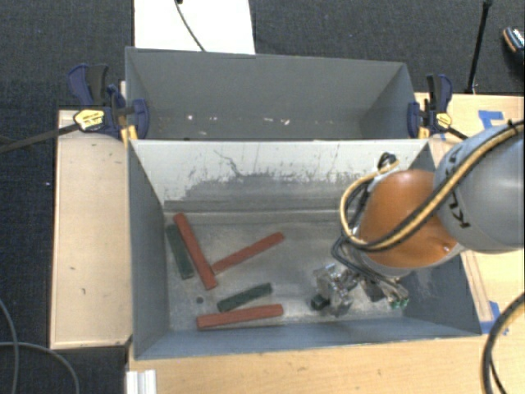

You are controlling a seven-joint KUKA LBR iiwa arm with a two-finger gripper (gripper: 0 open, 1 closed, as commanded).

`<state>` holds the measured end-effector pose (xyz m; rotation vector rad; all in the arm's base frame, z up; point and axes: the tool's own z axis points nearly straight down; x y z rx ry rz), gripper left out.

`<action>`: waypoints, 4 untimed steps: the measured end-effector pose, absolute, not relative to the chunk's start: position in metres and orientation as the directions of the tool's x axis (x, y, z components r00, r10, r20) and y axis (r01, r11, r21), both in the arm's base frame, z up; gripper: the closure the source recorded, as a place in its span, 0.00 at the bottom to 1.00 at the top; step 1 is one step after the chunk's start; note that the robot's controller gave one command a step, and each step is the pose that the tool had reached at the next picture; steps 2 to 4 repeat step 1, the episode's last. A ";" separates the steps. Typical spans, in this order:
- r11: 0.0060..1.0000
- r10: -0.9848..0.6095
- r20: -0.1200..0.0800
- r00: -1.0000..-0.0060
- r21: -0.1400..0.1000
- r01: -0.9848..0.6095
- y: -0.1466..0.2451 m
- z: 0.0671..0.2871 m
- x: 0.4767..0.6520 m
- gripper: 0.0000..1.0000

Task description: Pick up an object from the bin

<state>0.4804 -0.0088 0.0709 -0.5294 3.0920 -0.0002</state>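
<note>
Low in the right front part of the bin [271, 175], the claw [335, 295] sits close to the floor under the arm's orange cover [402, 220]. Whether it is open or closed cannot be told from here, and a dark green piece shows right at its fingers.

The next nearest things lie to its left, apart from it: a green stick [244, 297] and, just in front of that, a red stick [239, 317] by the front wall [312, 339]. Farther back lies a second red stick [248, 251]. Well apart at the left, a long red stick [194, 251] lies against a dark green stick [179, 251].

The likeliest failure is closing on nothing, though a dark green piece shows right at the claw's fingers. The sticks also lie flat and thin on the metal, so a grab from above may skid off or push one away. Reaching for the front red stick risks knocking the wall. The touching pair at the left could come up together or jam.
</note>
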 end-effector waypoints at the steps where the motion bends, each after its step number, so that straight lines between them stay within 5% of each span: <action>1: 0.944 -0.329 -0.009 -0.944 -0.003 -0.329 -0.009 0.164 0.483 1.00; 4: 0.944 -0.329 -0.009 -0.944 -0.003 -0.329 -0.009 0.164 0.483 1.00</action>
